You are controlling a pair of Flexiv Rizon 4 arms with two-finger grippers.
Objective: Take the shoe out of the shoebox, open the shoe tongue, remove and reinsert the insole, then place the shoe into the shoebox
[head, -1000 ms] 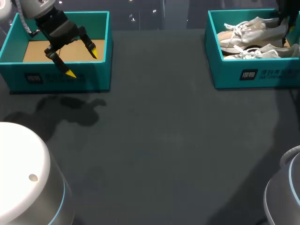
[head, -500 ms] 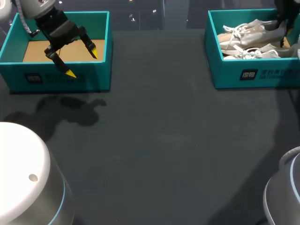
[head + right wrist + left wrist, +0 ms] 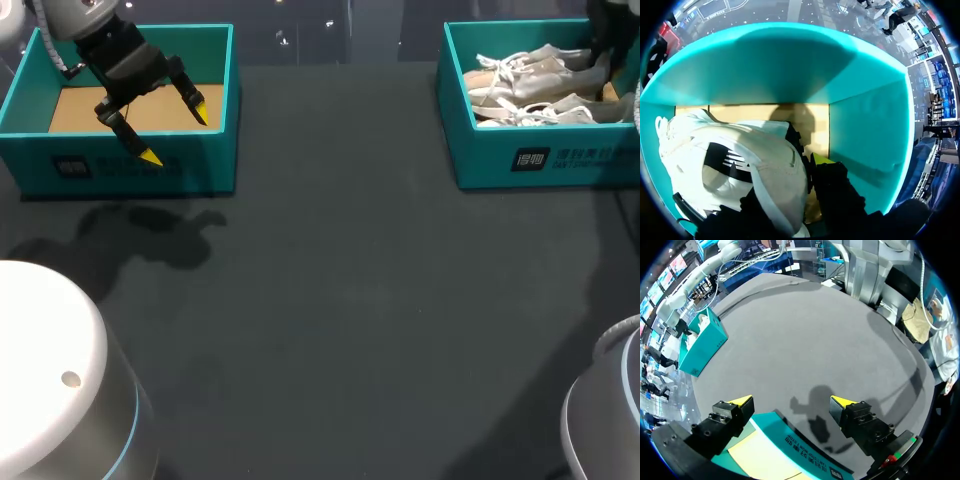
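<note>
Two pale grey laced shoes lie in the teal shoebox (image 3: 540, 160) at the far right. My right arm (image 3: 612, 35) reaches into that box from the right edge. In the right wrist view my right gripper (image 3: 790, 185) is shut on the heel of the upper shoe (image 3: 755, 160) (image 3: 535, 68); one yellow fingertip (image 3: 820, 159) shows beside the heel and the other is hidden behind it. The second shoe (image 3: 555, 108) lies in front of it. My left gripper (image 3: 175, 132) (image 3: 790, 402) hangs open and empty above the front wall of the left box.
The left teal box (image 3: 130, 165) (image 3: 790, 440) at the far left holds only its tan cardboard floor. The dark table (image 3: 330, 300) stretches between the two boxes. White robot bases stand at the near left (image 3: 50, 370) and near right (image 3: 610, 410) corners.
The gripped shoe has moved down slightly in its box with my right arm. The left arm has not moved.
</note>
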